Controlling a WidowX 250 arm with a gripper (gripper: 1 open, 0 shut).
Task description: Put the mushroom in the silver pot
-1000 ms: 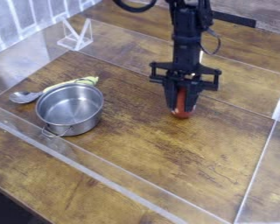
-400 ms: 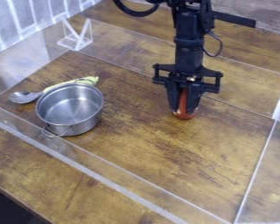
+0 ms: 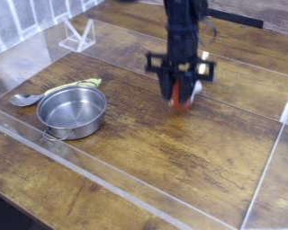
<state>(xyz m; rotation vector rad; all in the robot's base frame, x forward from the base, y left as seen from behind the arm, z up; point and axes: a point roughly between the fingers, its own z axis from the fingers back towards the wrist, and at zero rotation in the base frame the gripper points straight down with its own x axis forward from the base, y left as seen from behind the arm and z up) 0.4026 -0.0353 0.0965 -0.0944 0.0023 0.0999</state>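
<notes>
A single overhead-angled view is showing a wooden worktop (image 3: 171, 153) with dark, streaky grain, boxed in by low clear plastic walls (image 3: 134, 196).

A black robot arm (image 3: 183, 27) is reaching down from the top of the picture, right of centre. Its claw (image 3: 180, 99) is pointing straight down and is blurred. The claw is closed tight on the mushroom (image 3: 182, 101), which is showing as a small reddish-orange blob pinched between the tips. The mushroom appears to be hanging a little above the wood rather than sitting on it, though the blur is making the gap hard to judge.

The silver pot (image 3: 72, 110) is sitting on the worktop at the left, well apart from the claw and the mushroom. It is round, shiny and upright, with low walls, and nothing is lying inside it. A silver spoon (image 3: 26, 99) is lying just beside the pot on its upper left side, bowl pointing left. Its yellow-green handle (image 3: 93, 83) is lying on the worktop behind the pot.

A small clear plastic bracket (image 3: 76, 38) is sitting near the upper left corner, where the enclosure's walls meet.
</notes>
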